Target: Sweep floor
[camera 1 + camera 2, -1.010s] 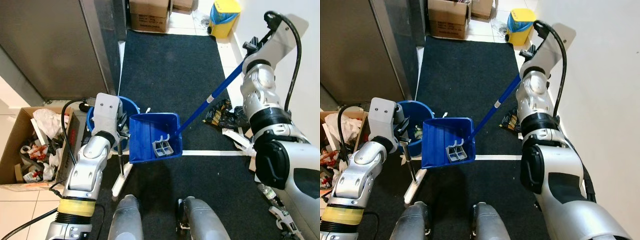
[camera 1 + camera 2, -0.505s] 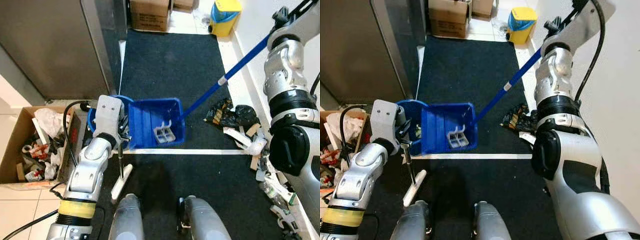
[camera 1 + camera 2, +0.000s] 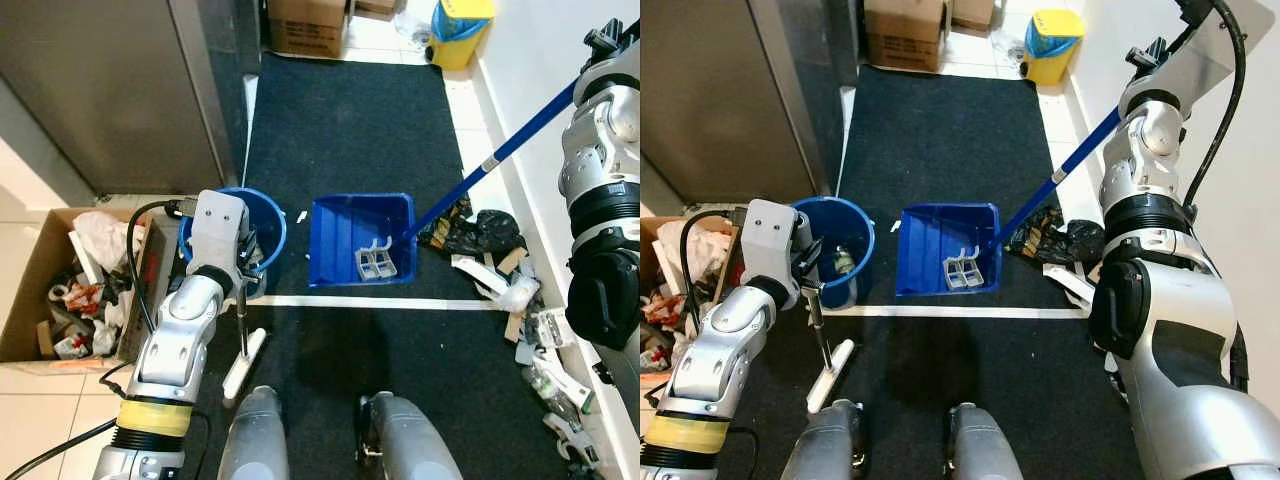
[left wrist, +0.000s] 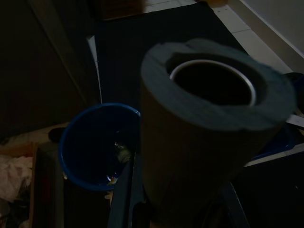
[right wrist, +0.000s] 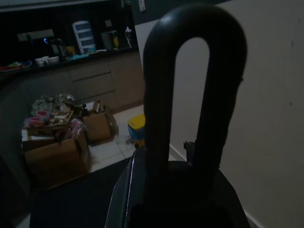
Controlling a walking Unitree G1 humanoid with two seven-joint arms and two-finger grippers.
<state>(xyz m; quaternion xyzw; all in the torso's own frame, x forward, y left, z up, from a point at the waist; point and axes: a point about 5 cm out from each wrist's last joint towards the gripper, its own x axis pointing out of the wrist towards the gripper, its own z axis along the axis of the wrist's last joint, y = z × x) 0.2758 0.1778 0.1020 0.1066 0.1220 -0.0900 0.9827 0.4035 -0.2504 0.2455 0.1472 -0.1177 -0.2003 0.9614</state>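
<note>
The right gripper (image 3: 1152, 52), partly cut off, is gripping the dustpan (image 3: 945, 250) handle; the left gripper (image 3: 808, 285) is clamping a broom (image 3: 825, 352).

Both head views are evenly and brightly lit from overhead, sharp across the frame with no motion blur. The black mat (image 3: 345, 130) swallows detail, while the white wall (image 3: 1240, 200) and pale floor tiles (image 3: 30, 420) come close to washing out. Soft short shadows lie under the blue dustpan (image 3: 362, 240). Straight lines bow slightly toward the edges. Both wrist views are very dim and grainy: the foam-wrapped handle end (image 4: 209, 123) and the dark loop (image 5: 194, 85) sit close and out of focus
</note>
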